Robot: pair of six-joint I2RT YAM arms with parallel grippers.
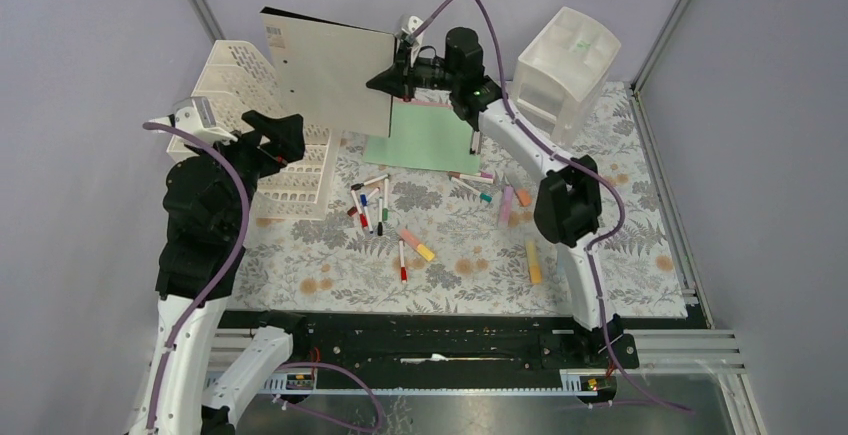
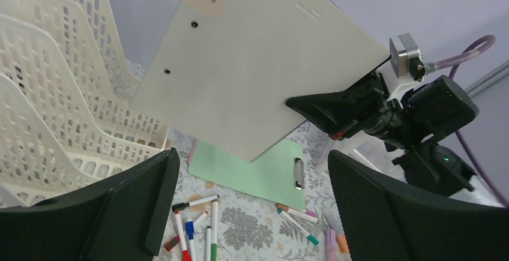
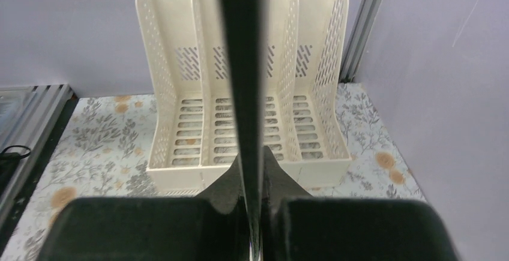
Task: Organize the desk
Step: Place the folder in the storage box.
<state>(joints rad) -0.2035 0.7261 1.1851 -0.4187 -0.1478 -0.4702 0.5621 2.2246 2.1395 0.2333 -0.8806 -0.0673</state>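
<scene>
**A:** Three views; start overhead.

**B:** The right gripper (image 1: 392, 82) is clamped on a flat beige rectangular board (image 1: 325, 70), holding it upright in the air near a pale green clipboard (image 1: 430, 140). The clipboard lies flat on the desk (image 1: 470, 275), the fern-and-flower cloth top inside metal rails. Loose felt markers (image 1: 375, 200) lie scattered mid-desk.

**A:** Left wrist camera?

**B:** The left gripper (image 2: 251, 171) has its jaws wide apart, holding nothing. A cream lattice plastic file rack (image 2: 54, 93) is on its left.

**A:** Right wrist?

**B:** The board shows edge-on, pinched between the fingers. The rack stands straight ahead on the desk.
</scene>
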